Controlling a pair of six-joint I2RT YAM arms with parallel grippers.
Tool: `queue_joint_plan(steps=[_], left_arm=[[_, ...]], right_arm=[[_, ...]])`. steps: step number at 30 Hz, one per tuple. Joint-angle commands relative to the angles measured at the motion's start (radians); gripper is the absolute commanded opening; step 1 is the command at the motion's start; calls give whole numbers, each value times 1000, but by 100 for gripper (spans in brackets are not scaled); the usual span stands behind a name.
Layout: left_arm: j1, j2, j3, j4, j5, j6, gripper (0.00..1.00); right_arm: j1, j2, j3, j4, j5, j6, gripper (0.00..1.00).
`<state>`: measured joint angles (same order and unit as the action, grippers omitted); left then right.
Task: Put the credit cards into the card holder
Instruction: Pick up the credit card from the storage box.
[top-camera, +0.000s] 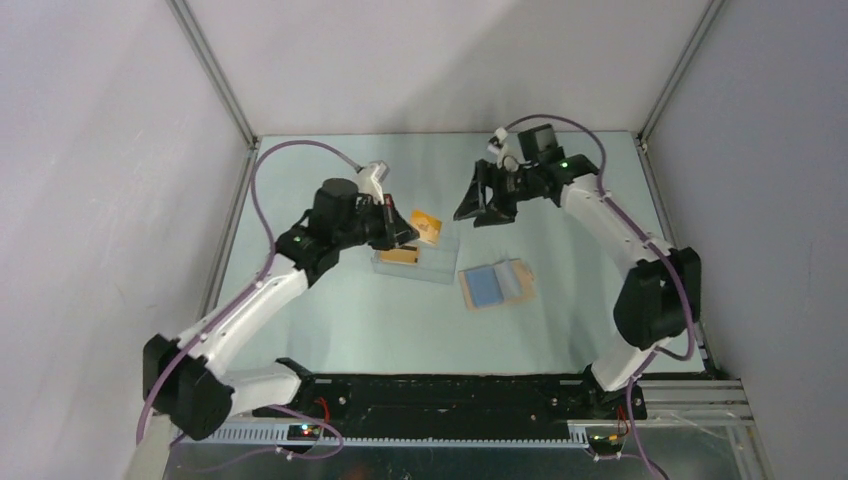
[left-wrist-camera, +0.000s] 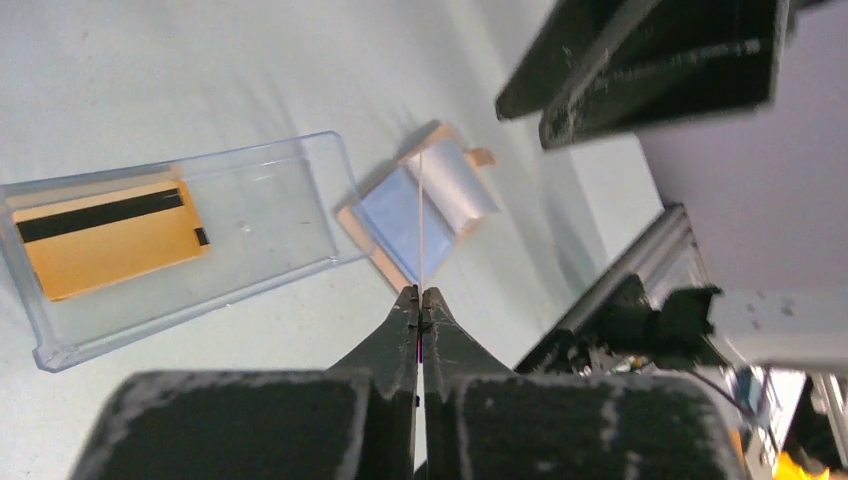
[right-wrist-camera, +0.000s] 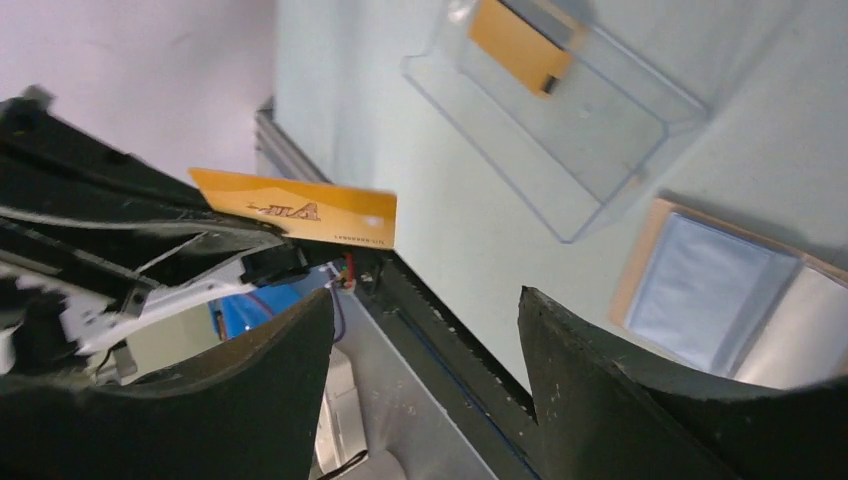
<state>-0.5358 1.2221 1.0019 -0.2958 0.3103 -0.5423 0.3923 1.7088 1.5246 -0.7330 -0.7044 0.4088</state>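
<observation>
My left gripper (top-camera: 405, 236) is shut on one orange credit card (top-camera: 427, 226), held in the air above the clear box. In the left wrist view that card (left-wrist-camera: 421, 220) shows edge-on as a thin line rising from the pinched jaws (left-wrist-camera: 420, 294). A second credit card (left-wrist-camera: 105, 235), with its black stripe up, lies inside the clear box (left-wrist-camera: 290, 200). The card holder (top-camera: 495, 285) lies open on the table, blue pockets up, to the right of the box. My right gripper (top-camera: 480, 214) hangs open and empty just right of the held card (right-wrist-camera: 295, 207).
The clear plastic box (top-camera: 418, 264) sits between the two grippers, its open side facing up. The black base rail (top-camera: 450, 390) runs along the near table edge. White walls enclose the table on three sides.
</observation>
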Motion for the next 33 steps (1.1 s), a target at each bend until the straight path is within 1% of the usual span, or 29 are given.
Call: queue_joint_plan(steps=[1,4,8,9,12,14,16,19,22,26,30,33], left_arm=[[16,-149,-29,-4,244,133,0],[16,-212,-61,-6,406,150,0],[15,-282,-89,-6,559,144,0],[14,-306,-92,-6,575,145,0],[10,-348,-101,-6,626,149,0],[3,-371,-100,-5,640,153,0],[-3,-383,-95,-4,649,151,0],[-14,-374,-85,-5,654,140,0],[-34,-356,-73,-5,649,131,0],[-41,-337,-64,-5,635,109,0],[-42,-332,-54,-5,615,98,0],[-43,-329,-45,-5,607,93,0]], right_arm=[[-25,-116,-22,60,-207,-48,72],[-26,-172,-49,67,-294,-71,73],[-26,-243,-95,85,-437,-88,72],[-24,-259,-104,81,-484,-96,72],[-9,-282,-108,57,-564,-118,69],[27,-287,-109,39,-625,-135,66],[61,-288,-109,24,-652,-145,63],[117,-285,-108,16,-652,-150,60],[174,-275,-108,18,-619,-143,58],[216,-260,-102,46,-595,-122,54],[253,-226,-61,-30,-551,-172,52],[287,-194,-29,-93,-515,-216,48]])
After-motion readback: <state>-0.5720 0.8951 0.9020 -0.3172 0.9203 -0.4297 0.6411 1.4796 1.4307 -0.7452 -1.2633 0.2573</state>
